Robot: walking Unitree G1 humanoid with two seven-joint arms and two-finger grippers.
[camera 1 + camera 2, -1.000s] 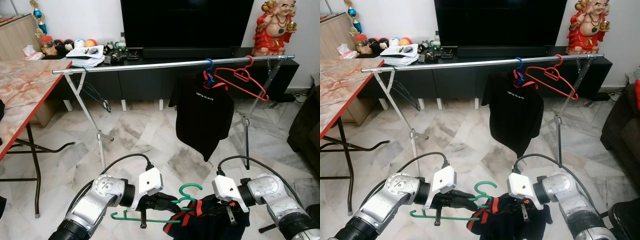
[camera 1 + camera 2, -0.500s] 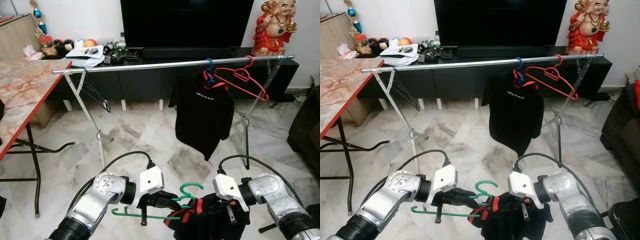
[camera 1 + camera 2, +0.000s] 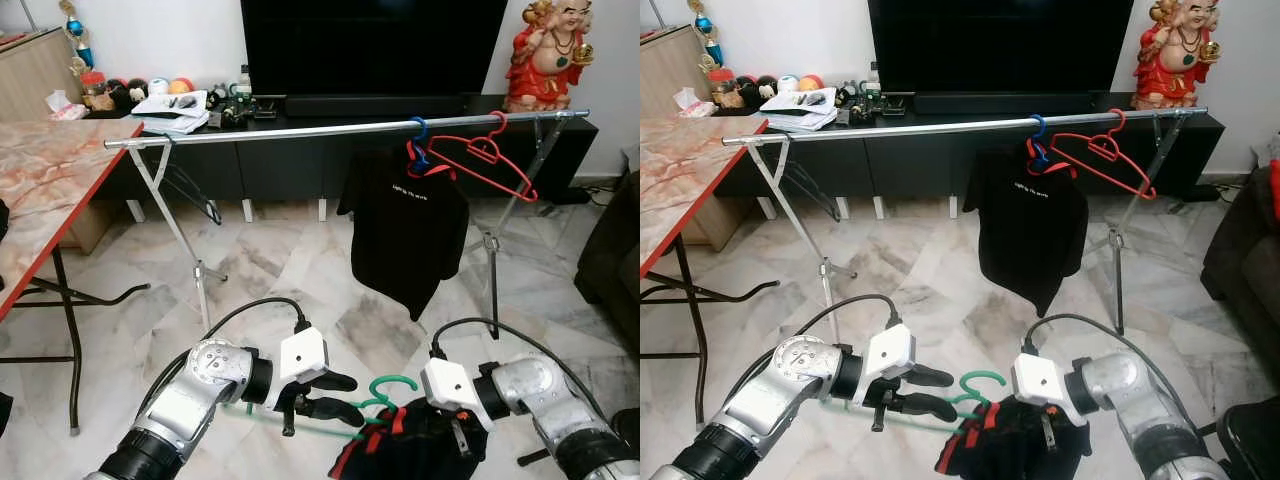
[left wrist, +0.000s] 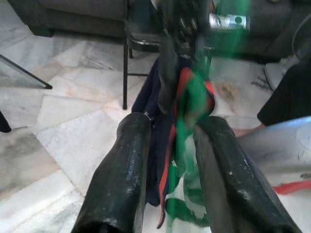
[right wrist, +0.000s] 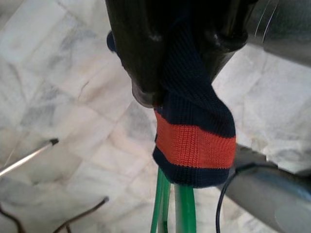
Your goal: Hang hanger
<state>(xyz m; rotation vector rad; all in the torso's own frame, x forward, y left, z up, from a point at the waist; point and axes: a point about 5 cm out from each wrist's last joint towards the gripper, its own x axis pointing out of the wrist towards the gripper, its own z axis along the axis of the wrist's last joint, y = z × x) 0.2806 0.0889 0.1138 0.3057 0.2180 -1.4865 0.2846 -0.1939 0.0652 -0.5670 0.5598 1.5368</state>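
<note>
The green hanger (image 3: 385,390) sits low between both arms, well below the rail (image 3: 340,130). The left gripper (image 3: 345,396) is spread around its wire; the right gripper (image 5: 182,73) pinches the soft, floppy garment (image 5: 194,141). Light and springy; best held near the hook.

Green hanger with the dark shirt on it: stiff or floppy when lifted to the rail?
The green hanger looks like thin plastic, so probably light and mostly stiff, with some flex. The shirt slumps in folds, so it will likely sag and swing. The right gripper pinches only knit collar, so the fabric may slip along the hanger.
</note>
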